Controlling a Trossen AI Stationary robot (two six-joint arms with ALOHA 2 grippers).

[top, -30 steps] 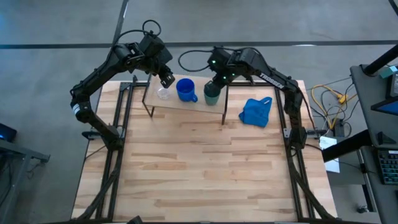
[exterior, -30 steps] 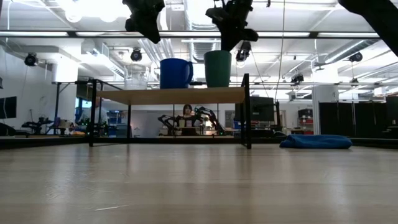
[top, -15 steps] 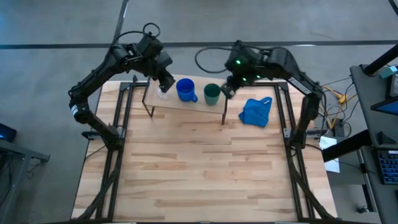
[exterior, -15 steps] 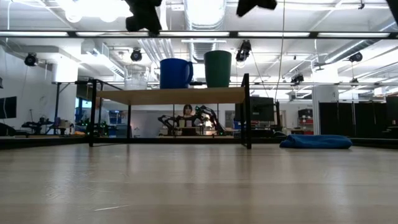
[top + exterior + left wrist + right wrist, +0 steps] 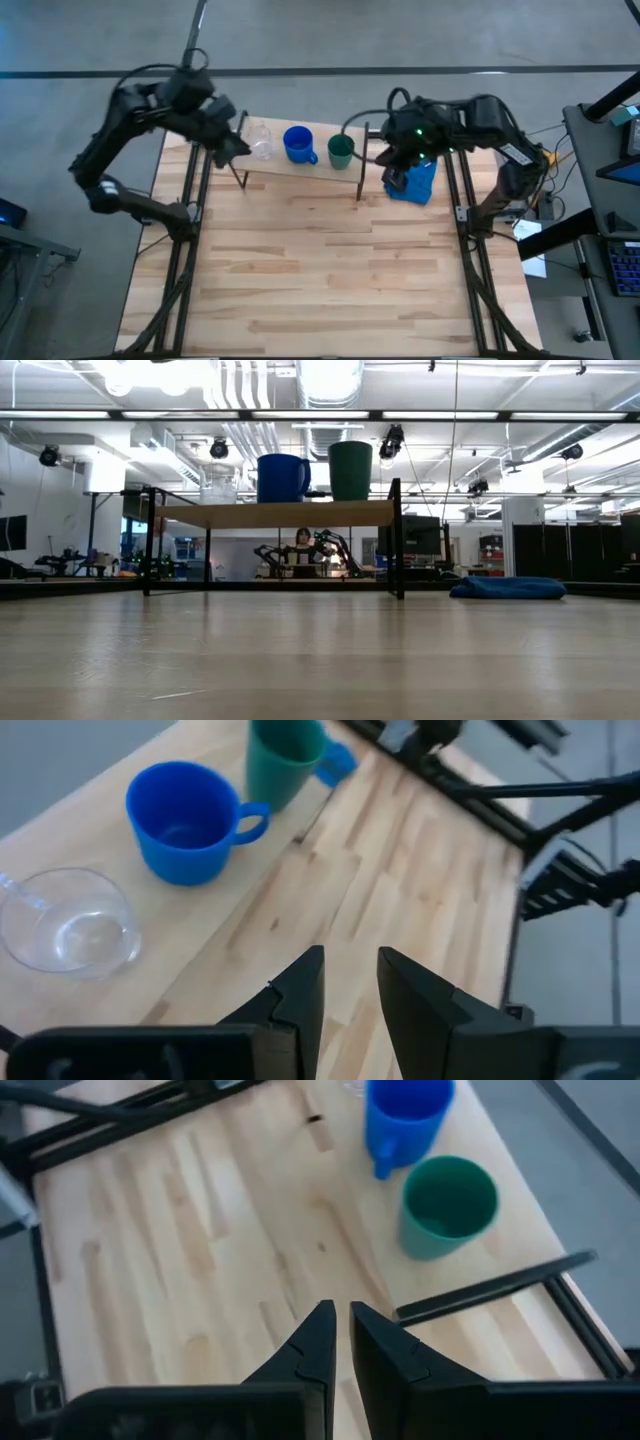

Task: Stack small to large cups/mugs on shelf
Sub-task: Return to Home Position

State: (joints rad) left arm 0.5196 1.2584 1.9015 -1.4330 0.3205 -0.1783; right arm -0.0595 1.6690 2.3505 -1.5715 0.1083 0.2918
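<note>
Three vessels stand upright in a row on the shelf (image 5: 300, 165) (image 5: 275, 513). From left to right they are the clear glass cup (image 5: 262, 146) (image 5: 65, 930), the blue mug (image 5: 297, 144) (image 5: 185, 820) (image 5: 405, 1115) and the dark green cup (image 5: 341, 151) (image 5: 285, 765) (image 5: 447, 1205). My left gripper (image 5: 230, 152) (image 5: 350, 960) hangs off the shelf's left end, narrowly open and holding nothing. My right gripper (image 5: 388, 165) (image 5: 340, 1312) hangs off the shelf's right end above the blue cloth, shut and holding nothing. In the low view neither gripper shows.
A crumpled blue cloth (image 5: 415, 180) (image 5: 507, 588) lies on the table right of the shelf, partly under my right arm. Dark frame rails run along the table's left and right edges. The near half of the plank table (image 5: 320, 280) is bare. A person sits in the room beyond (image 5: 300, 542).
My right gripper has left the green cup's rim, risen and drawn away toward the table's right edge, over the blue cloth. My left gripper has pulled back from above the glass cup toward the table's left edge. Both have risen out of the low view. The cups stayed put.
</note>
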